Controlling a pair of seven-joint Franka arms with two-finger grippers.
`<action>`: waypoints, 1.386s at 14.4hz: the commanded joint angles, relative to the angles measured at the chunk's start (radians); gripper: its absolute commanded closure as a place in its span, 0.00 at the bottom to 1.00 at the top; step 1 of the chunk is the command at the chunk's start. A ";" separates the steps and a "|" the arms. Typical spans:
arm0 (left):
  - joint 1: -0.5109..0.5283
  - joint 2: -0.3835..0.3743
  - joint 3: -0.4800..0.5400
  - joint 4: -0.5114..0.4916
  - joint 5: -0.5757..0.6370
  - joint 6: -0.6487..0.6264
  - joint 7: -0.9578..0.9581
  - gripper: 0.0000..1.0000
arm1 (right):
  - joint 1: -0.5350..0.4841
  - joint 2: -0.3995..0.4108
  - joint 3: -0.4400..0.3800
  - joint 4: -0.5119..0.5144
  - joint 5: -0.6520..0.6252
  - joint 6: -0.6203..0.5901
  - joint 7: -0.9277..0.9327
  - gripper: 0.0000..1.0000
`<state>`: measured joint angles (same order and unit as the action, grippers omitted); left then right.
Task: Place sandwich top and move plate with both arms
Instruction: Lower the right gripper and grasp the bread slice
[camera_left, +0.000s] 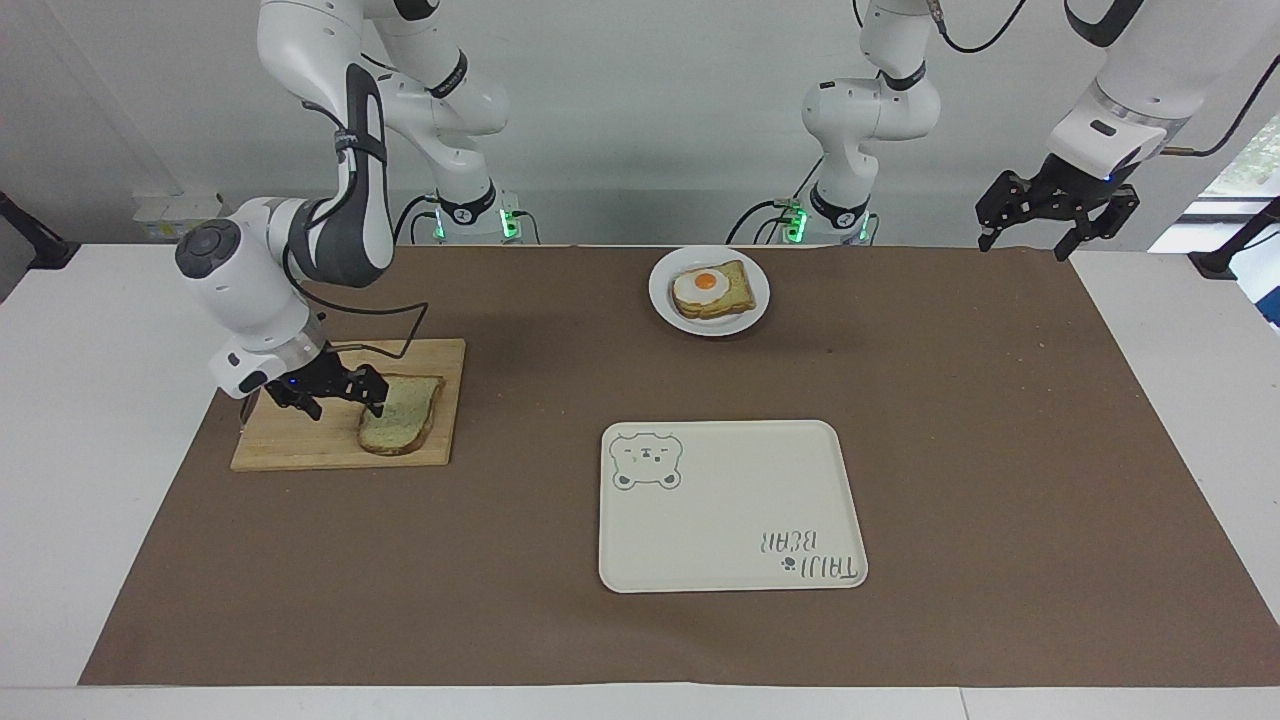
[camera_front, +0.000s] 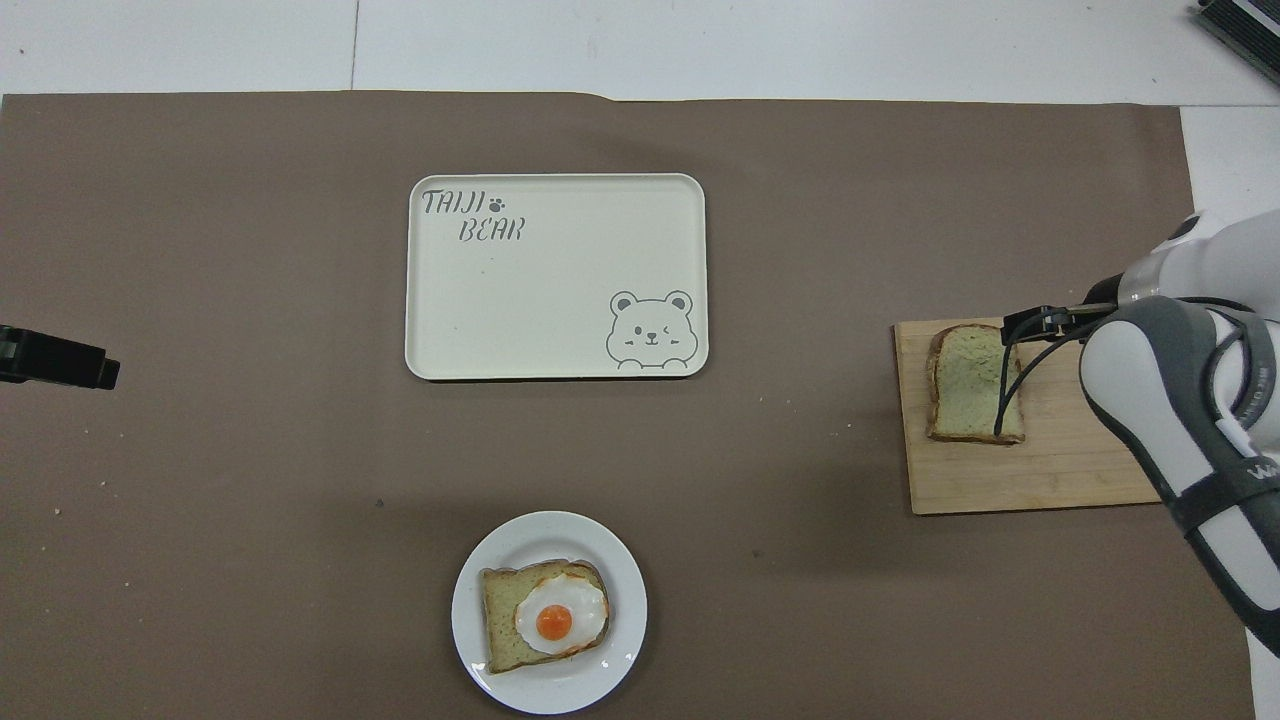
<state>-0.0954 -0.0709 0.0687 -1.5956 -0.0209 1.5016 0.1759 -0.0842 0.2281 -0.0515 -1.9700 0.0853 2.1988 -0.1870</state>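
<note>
**Sandwich top flat on the wooden board, my right gripper coming down well above it**

Sandwich top (camera_left: 400, 426): one pale, speckled slice with a brown crust, lying flat on a wooden cutting board (camera_left: 300, 445) at the right arm's end of the table. A brown mat (camera_left: 960, 420) covers most of the table under everything.

My right gripper (camera_left: 338, 393) is coming down over the board, with its jaws spread wide and nothing between them. One fingertip is above the corner of the slice at the right arm's end, away from the robots. That fingertip does not touch the bread but is still well above it. In the overhead view my right arm's forearm covers part of the board, and a black cable crosses over the slice.

My left gripper (camera_left: 1050, 215) waits in the air over the middle of the mat's edge at the left arm's end. Its jaws are also spread, and it holds nothing.

A small round white plate (camera_left: 665, 300) rests near the robots, about midway along the table. On it lies a toast slice (camera_left: 735, 290) topped with a fried egg (camera_left: 700, 285).

Farther from the robots than the plate is a cream rectangular tray (camera_left: 730, 500) with a bear drawing and the words TAIJI BEAR. Plate, tray and board all stand well apart.
</note>
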 joint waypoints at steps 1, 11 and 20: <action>0.009 -0.012 -0.003 -0.003 -0.008 -0.008 -0.001 0.00 | -0.006 -0.001 0.004 -0.082 0.025 0.094 -0.048 0.00; 0.009 -0.012 -0.003 -0.003 -0.008 -0.008 -0.001 0.00 | -0.020 0.008 0.004 -0.119 0.027 0.128 -0.072 0.00; 0.009 -0.012 -0.003 -0.003 -0.008 -0.006 -0.001 0.00 | -0.022 0.017 0.002 -0.119 0.099 0.127 -0.086 0.72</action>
<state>-0.0954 -0.0709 0.0688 -1.5956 -0.0209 1.5016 0.1759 -0.0938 0.2459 -0.0507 -2.0739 0.1569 2.3035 -0.2340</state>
